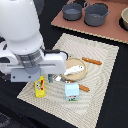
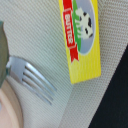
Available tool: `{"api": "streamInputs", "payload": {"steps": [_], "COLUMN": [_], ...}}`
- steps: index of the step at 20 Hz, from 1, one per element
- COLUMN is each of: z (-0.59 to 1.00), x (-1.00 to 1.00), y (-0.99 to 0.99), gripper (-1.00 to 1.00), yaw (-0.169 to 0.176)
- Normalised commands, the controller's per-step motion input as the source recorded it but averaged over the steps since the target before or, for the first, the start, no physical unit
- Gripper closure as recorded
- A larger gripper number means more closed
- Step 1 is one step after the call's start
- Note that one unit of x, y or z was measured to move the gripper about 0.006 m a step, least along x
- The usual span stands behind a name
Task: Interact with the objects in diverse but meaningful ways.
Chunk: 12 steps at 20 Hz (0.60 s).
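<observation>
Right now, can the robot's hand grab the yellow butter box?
Probably yes. The gripper hangs right over the butter box, which lies flat on the mat with nothing on top. The fork beside it doesn't touch it.

Gripper [image 1: 46, 78] above yellow box [image 1: 40, 87], white carton [image 1: 72, 92] nearby.
</observation>
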Motion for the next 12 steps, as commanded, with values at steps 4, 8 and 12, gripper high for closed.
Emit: {"api": "streamInputs", "payload": {"steps": [4,8,12], "z": [-0.47,-0.42,-0.28], "x": [0.08,0.12,0.21], "y": [-0.32,-0.25,-0.17], "gripper": [-1.00,1.00,1.00], "yaw": [-0.023,-0.020,-0.015]}}
